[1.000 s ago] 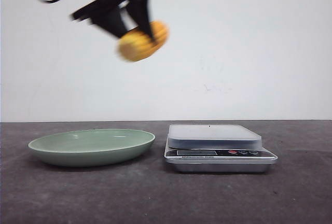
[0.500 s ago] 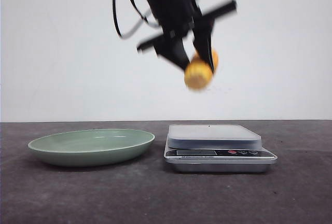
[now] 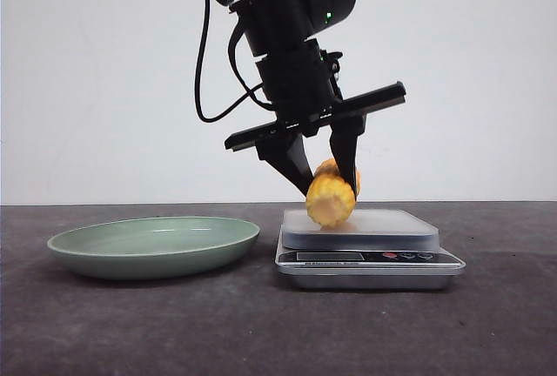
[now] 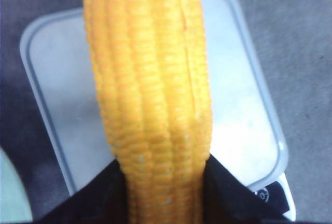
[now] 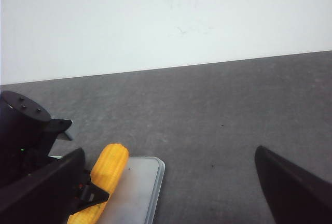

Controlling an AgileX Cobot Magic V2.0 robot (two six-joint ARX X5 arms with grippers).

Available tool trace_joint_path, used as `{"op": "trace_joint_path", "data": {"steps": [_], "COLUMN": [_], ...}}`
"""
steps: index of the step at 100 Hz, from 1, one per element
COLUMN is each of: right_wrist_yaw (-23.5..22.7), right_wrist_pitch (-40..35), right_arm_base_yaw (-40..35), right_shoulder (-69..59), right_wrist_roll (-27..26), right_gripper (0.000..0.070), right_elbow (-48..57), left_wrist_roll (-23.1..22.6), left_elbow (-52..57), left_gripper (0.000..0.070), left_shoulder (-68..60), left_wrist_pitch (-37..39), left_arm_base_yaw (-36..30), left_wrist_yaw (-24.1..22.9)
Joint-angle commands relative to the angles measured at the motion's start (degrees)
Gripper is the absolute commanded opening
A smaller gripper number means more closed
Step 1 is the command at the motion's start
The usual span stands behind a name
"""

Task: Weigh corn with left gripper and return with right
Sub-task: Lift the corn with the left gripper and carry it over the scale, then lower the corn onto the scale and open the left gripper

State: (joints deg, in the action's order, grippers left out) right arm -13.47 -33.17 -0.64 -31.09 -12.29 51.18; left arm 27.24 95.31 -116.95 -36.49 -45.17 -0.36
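The left gripper [image 3: 329,186] pinches the corn [image 3: 332,198] over the scale [image 3: 369,250] (display writing unreadable), while the right gripper [image 5: 171,182] is spread.

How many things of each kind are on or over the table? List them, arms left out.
Corn: 1
Scale: 1
Green plate: 1
Total: 3
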Motion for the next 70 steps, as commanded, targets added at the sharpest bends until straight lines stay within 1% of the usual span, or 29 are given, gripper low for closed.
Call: {"op": "trace_joint_path", "data": {"steps": [1, 6, 9, 17, 20, 23, 53, 64, 70], "right_wrist_yaw": [-0.1, -0.1, -0.1, -0.1, -0.1, -0.1, -0.1, -0.1, -0.1], "right_wrist_pitch": [0.5, 0.5, 0.5, 0.5, 0.5, 0.5, 0.1, 0.1, 0.0], "right_arm_base_yaw": [-0.1, -0.1, -0.1, -0.1, -0.1, -0.1, -0.1, -0.1, -0.1], "right_shoulder": [-0.2, -0.2, -0.2, -0.2, -0.2, -0.2, -0.2, -0.2, -0.2], "right_wrist_roll": [-0.1, -0.1, -0.1, -0.1, -0.1, -0.1, -0.1, -0.1, -0.1], "right_gripper": [0.0644, 0.0644, 0.0644, 0.0644, 0.0644, 0.0644, 0.0644, 0.0643, 0.0644], "right_elbow": [1.1, 1.1, 1.1, 1.1, 1.1, 1.1, 1.1, 1.1, 1.1], "left_wrist_roll": [0.5, 0.4, 0.4, 0.4, 0.4, 0.4, -1.2, -2.7, -4.0], "left_elbow": [1.4, 1.4, 1.4, 1.4, 1.4, 1.4, 1.6, 2.8, 3.8], "left_gripper": [0.0102, 0.0137, 0.0192, 0.0367, 0.0413, 0.044, 0.0447, 0.0449, 0.0474], "left_shoulder": [-1.2, -1.2, -1.2, -1.2, -1.2, -1.2, -0.8, 0.8, 2.7], "left_wrist_pitch": [0.5, 0.5, 0.7, 0.9, 0.9, 0.9, 1.7, 1.3, 0.6], "left_arm_base_yaw": [-0.7, -0.7, -0.8, -0.8, -0.8, -0.8, -1.0, -1.0, -1.0], "left_wrist_yaw": [-0.3, -0.3, -0.3, -0.3, -0.3, -0.3, -0.3, -0.3, -1.0]}}
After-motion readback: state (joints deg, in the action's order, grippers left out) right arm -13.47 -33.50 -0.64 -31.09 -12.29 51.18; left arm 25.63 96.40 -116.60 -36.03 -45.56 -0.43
